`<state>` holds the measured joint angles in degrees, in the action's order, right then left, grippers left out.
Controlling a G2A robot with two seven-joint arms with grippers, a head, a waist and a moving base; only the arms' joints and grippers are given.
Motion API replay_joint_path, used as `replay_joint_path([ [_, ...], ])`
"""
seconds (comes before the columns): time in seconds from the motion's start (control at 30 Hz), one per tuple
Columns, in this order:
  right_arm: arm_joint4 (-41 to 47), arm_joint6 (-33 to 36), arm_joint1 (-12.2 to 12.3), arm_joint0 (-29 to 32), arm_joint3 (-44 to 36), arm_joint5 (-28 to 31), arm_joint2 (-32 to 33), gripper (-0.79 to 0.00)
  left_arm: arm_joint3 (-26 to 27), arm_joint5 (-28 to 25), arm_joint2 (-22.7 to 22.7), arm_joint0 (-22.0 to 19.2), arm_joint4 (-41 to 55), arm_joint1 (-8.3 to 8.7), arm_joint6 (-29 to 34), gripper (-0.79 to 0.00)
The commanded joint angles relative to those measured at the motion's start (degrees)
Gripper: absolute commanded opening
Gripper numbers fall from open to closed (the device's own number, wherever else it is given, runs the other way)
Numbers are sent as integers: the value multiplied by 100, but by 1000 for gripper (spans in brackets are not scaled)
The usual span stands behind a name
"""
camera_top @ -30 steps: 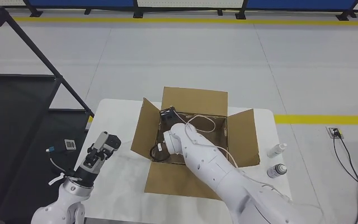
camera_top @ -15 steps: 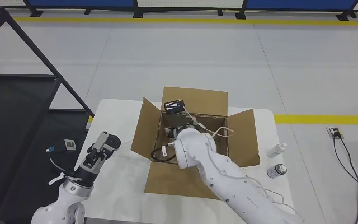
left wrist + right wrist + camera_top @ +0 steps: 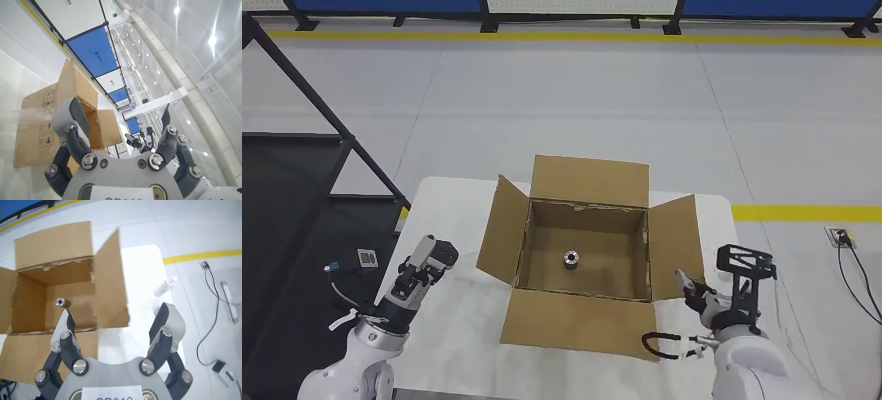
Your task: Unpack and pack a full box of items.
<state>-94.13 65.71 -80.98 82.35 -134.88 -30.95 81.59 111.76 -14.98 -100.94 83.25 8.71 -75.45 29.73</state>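
Now only a small metal cylinder [image 3: 570, 260] lies on the floor of the open cardboard box [image 3: 587, 182], near its middle. Our right claw [image 3: 115, 308] hangs empty with jaws spread wide, just outside the box's right flap, so the cylinder lies beyond that flap and below it. It seems to stand on end, bore up, though we cannot be sure. Our left claw [image 3: 121, 107], also spread and empty, sits over the tabletop [image 3: 457, 205] left of the box, tilted upward. We judge the right arm better placed to reach in
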Motion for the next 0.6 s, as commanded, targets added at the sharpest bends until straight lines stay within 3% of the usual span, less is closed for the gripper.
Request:
replay_joint_path([
  [0.0,366,-11,-1,271,24,-155,607,0,0,0,0,0,0,0,0,0],
  [0.1,933,314,11,549,113,-65,1402,0,0,0,0,0,0,0,0,0],
  [0.23,1457,805,48,263,800,239,2070,0,0,0,0,0,0,0,0,0],
  [0.57,2359,1038,137,-613,2167,870,2558,0,0,0,0,0,0,0,0,0],
])
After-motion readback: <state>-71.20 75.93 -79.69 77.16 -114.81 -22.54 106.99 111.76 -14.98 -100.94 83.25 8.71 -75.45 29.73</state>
